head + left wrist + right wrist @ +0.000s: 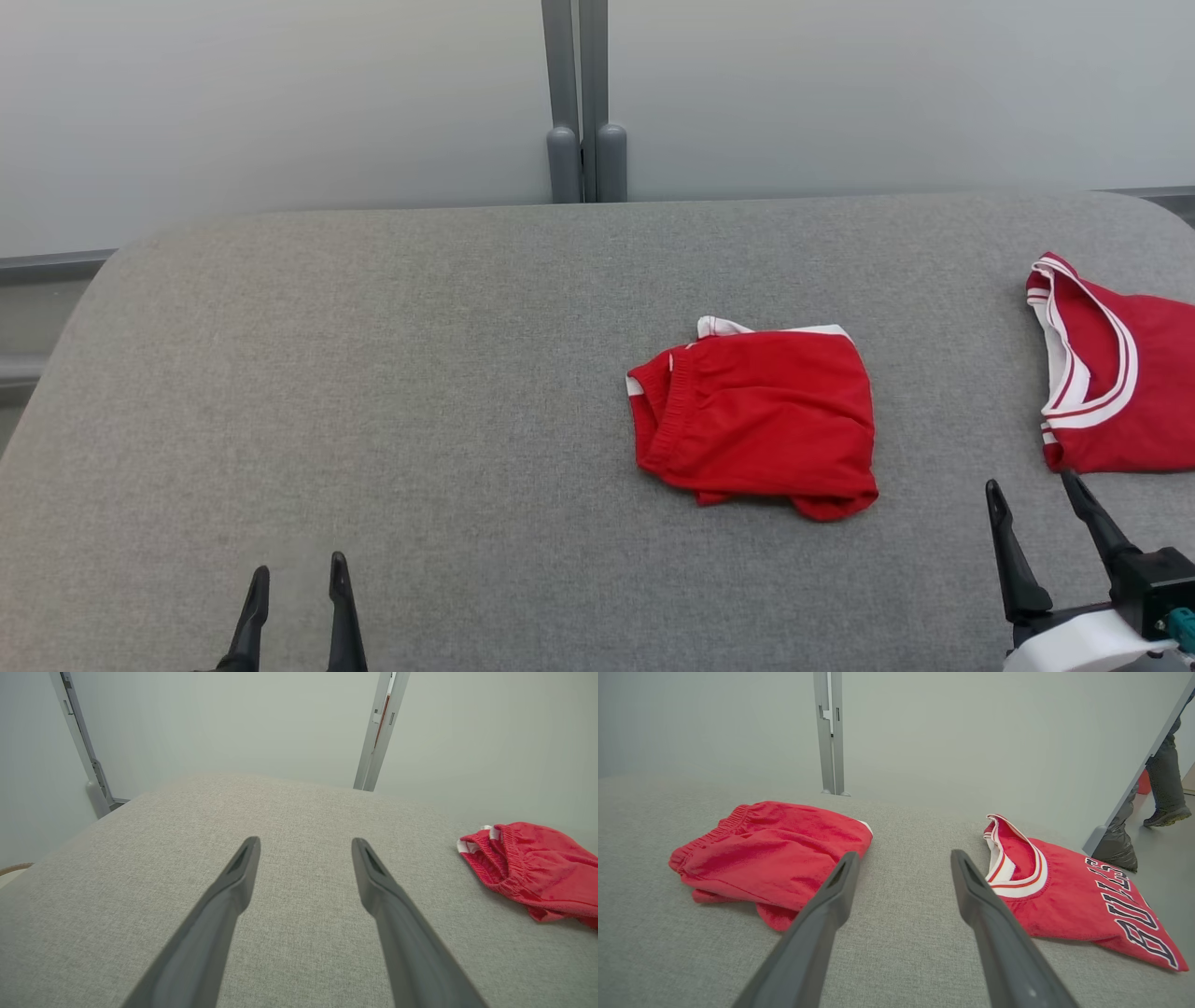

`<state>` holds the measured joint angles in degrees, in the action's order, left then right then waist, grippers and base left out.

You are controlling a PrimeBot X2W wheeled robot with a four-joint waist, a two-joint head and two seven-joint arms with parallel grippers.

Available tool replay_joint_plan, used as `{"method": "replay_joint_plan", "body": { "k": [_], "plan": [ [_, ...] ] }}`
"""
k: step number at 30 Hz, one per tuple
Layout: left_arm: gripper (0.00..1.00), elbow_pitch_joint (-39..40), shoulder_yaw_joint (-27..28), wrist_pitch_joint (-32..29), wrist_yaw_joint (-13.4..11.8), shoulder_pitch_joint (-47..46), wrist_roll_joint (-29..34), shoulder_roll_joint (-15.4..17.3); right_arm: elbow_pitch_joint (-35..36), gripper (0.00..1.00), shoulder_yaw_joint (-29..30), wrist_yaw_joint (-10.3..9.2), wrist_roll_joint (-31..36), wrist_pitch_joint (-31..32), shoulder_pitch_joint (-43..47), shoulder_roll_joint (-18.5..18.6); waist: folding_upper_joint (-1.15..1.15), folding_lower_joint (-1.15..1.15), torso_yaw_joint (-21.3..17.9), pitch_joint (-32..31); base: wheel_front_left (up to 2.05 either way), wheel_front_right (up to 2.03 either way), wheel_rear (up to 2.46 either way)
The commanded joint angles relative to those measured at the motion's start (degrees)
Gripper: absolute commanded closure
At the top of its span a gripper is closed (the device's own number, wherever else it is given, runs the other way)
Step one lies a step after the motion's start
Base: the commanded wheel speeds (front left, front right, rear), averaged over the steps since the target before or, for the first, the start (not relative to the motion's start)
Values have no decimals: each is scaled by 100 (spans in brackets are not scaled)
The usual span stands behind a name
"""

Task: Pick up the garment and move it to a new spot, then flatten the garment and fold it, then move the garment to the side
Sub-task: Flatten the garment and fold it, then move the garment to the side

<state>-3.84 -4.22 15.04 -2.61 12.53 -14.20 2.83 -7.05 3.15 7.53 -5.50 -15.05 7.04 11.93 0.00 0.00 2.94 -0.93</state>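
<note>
A pair of red shorts (758, 413) with white trim lies folded in a compact bundle right of the middle of the grey padded table (373, 373); it also appears as the red shorts (537, 868) in the left wrist view and the red shorts (770, 849) in the right wrist view. A red jersey (1116, 373) with white neck trim and dark lettering lies at the table's right edge, seen closer as the jersey (1073, 891). My left gripper (299, 579) (303, 844) is open at the lower left, over bare table. My right gripper (1032, 490) (901, 856) is open, between the two garments and holding nothing.
A pale wall with a grey vertical post (583, 103) stands behind the table. A person's leg and shoe (1164, 788) show on the floor beyond the table's right side. The table's left half is bare fabric.
</note>
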Motion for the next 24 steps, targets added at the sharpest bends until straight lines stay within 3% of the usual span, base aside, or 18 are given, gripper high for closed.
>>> {"method": "replay_joint_plan", "body": {
  "k": [1,16,20,22,24],
  "plan": [
    [0,18,45,16,-1,115,-7,13,20,0,29,-9,79,-14,82,-26,0,0,21,-48,0,0,0],
    [0,33,142,16,174,227,82,14,142,0,208,-9,-12,-14,160,-307,0,0,84,-85,0,0,0],
    [0,20,105,16,224,191,123,13,169,0,155,-9,-377,-15,-303,-315,0,0,28,2,0,0,0],
    [0,-16,68,16,261,129,174,15,-194,0,-21,-9,-745,-9,-493,-307,0,0,33,38,0,0,0],
    [0,-44,35,16,267,67,203,15,-589,0,-310,-7,-1202,401,-897,-178,0,0,53,68,0,0,0]
  ]
}}
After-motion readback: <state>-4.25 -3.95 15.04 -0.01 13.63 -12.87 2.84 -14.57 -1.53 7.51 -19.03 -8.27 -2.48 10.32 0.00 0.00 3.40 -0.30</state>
